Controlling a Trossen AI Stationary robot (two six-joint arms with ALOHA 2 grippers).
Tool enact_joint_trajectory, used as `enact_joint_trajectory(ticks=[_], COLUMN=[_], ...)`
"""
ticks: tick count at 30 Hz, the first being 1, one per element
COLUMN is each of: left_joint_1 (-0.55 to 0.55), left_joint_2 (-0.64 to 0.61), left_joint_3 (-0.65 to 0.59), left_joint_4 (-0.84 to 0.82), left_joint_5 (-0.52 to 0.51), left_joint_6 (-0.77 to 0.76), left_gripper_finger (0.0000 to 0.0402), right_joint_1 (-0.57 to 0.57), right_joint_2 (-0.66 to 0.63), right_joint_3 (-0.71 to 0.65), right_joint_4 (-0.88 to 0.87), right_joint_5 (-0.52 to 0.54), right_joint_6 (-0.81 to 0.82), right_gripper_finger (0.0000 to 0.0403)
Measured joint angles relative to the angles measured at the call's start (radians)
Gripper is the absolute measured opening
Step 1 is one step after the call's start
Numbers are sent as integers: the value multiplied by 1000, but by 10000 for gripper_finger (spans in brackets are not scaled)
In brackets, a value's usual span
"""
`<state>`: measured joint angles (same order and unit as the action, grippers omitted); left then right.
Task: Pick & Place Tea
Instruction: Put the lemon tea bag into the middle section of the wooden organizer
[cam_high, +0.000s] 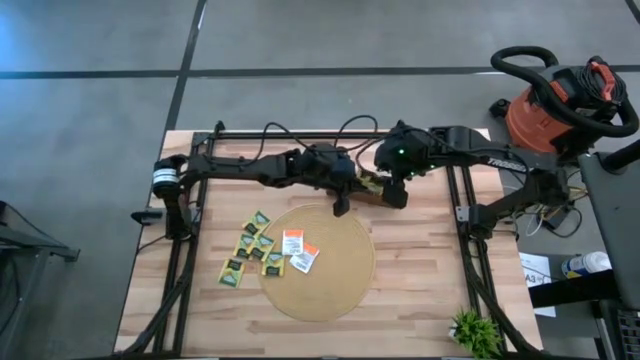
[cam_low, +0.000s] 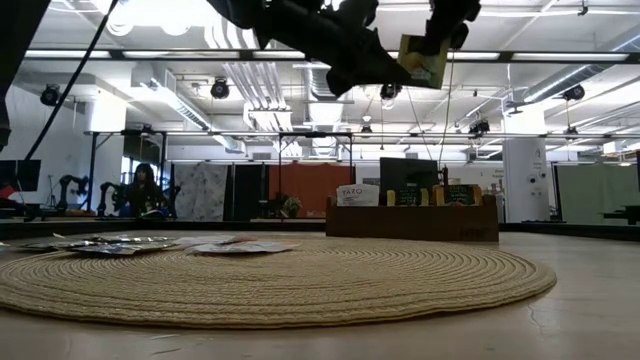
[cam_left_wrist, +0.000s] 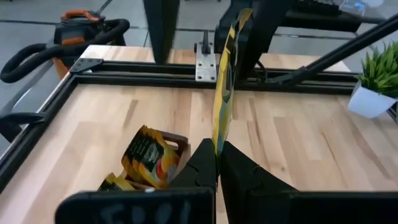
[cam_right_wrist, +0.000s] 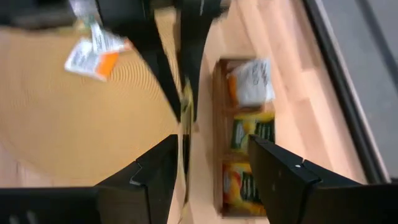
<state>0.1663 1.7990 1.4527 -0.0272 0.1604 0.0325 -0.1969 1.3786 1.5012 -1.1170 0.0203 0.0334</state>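
Sachet lifted above the box, handover position.

A yellow-green sachet (cam_left_wrist: 224, 93) is pinched edge-on in the closed left hand (cam_left_wrist: 217, 163) at 12 o'clock of the mat (cam_high: 340, 285), likely clear of the box (cam_low: 410, 220) for carrying. The right hand (cam_right_wrist: 208, 155) is held spread open, straddling it. Loose sachets (cam_high: 262, 248) counted: about seven yellow-green, two orange-white.

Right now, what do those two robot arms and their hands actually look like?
Both arms are black and jointed, with loose black cables looping behind them. The left hand and right hand each end in two chunky, angular black fingers. The right arm carries white lettering and a small green light.
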Motion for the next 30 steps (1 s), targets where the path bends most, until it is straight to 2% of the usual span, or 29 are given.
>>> enact_joint_trajectory(ticks=[10,22,26,30], left_joint_1=[-1,2,2,2], left_joint_2=[-2,-3,-3,-4], left_joint_3=[0,0,-1,-1], left_joint_4=[-22,-27,-29,-36], left_joint_5=[0,-6,-21,-40], left_joint_6=[24,22,21,-1], left_gripper_finger=[5,7,24,57], right_joint_1=[-1,0,0,-1], right_joint_2=[32,37,37,37], right_joint_3=[0,0,0,-1], right_joint_4=[-4,-4,-4,-6], right_joint_5=[-3,-3,3,9], right_joint_6=[15,19,13,-7], right_gripper_finger=[178,60,19,9])
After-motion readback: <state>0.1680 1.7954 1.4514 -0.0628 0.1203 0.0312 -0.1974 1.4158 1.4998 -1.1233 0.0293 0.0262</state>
